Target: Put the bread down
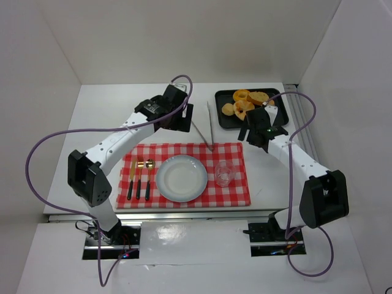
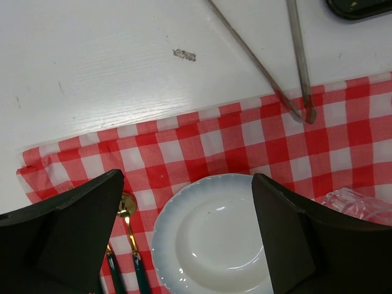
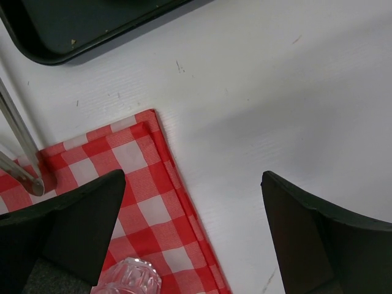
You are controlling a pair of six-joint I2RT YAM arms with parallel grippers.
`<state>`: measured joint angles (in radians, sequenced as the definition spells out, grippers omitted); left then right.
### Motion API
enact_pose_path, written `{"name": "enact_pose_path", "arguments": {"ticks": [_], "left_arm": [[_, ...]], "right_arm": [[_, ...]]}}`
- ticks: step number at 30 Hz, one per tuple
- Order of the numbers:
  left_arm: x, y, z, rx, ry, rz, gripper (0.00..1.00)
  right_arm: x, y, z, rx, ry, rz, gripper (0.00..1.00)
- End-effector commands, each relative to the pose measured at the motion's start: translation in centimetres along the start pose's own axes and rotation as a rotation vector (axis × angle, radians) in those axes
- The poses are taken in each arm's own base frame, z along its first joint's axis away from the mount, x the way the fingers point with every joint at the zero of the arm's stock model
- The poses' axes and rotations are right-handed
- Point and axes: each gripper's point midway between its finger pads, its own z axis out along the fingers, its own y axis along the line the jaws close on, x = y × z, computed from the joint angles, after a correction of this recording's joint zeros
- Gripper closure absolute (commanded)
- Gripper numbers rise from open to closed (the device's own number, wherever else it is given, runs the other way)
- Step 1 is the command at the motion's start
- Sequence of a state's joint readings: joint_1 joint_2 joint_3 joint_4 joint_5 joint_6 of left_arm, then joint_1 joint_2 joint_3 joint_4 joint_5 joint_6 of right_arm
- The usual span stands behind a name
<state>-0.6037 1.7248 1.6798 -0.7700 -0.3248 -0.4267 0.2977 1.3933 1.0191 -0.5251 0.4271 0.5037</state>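
**Desk:** Which step are you on?

**Operator:** The very start, by my read. The bread (image 1: 258,97) sits on the black tray (image 1: 228,122) in the far right corner of the worktop, bunched with the doughnuts (image 1: 242,95), and nothing is picked up. My right gripper (image 3: 193,174) hangs just near-side of that tray, fingers spread wide with nothing held between them. My left gripper (image 2: 187,177) is spread and empty too, hovering towards the far edge around the middle, looking down on the plate (image 1: 181,178).

**Desk:** So what does the next move call for?

**Operator:** I'd take the right arm. It needs to reach to the far side over the tray, come down on one slice without catching a doughnut, and close across the flat crust. Then carry it back towards the near edge to the plate, which I take to be the target.

**Desk:** Room to work?

**Operator:** Tight at that corner, with the right wall and far wall both close by. There's open white worktop along the right edge. On the way in, the glass (image 1: 223,174) stands on the checked cloth (image 1: 165,150) just right of the plate, and the tongs (image 2: 299,61) lie with their joined end on the cloth's far edge. I'd go over both high.
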Motion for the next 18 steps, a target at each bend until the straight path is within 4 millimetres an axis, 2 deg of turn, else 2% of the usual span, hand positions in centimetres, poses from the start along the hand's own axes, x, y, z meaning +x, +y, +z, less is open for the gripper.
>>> {"name": "enact_pose_path", "arguments": {"ticks": [1,3,4,6,8,10,12,13,14,15,17,18], "left_arm": [[-2.2,-1.8,-1.0,0.078,-0.049,-0.039,0.01],[-3.1,-2.7,-1.1,0.121,-0.081,-0.049,0.01],[-3.3,-3.0,-1.1,0.155,-0.082,-0.047,0.01],[-4.1,-2.4,-1.0,0.172,-0.089,-0.081,0.01],[-4.7,-1.2,-0.7,0.168,-0.095,-0.106,0.01],[-4.1,-0.1,0.1,0.139,-0.077,-0.115,0.01],[-3.1,1.7,0.3,0.106,-0.052,-0.134,0.01],[-2.7,2.4,0.4,0.095,-0.044,-0.142,0.01],[-1.4,3.1,0.9,0.077,-0.015,-0.156,0.01],[-1.3,4.5,0.4,0.053,-0.025,-0.174,0.01],[0.2,6.1,0.7,0.017,0.003,-0.198,0.01],[0.6,6.6,0.7,0.013,0.01,-0.209,0.01]], "right_arm": [[-1.1,0.6,-0.9,-0.032,-0.05,0.007,0.01],[-1.3,1.4,-1.0,-0.051,-0.049,-0.007,0.01],[-0.8,1.9,-0.9,-0.062,-0.034,-0.021,0.01],[-1.4,3.6,-1.4,-0.112,-0.046,-0.05,0.01],[-1.4,6.3,-1.8,-0.193,-0.04,-0.103,0.01],[-1.9,9.1,-2.6,-0.282,-0.07,-0.145,0.01],[-1.1,13.0,-3.4,-0.389,-0.071,-0.234,0.01],[-0.8,14.3,-3.4,-0.419,-0.07,-0.279,0.01],[0.3,15.8,-3.6,-0.45,-0.055,-0.326,0.01],[1.1,17.4,-2.7,-0.461,-0.031,-0.369,0.01],[1.7,18.5,-1.6,-0.434,-0.027,-0.404,0.01],[1.4,19.1,-1.2,-0.434,-0.031,-0.414,0.01]]}}
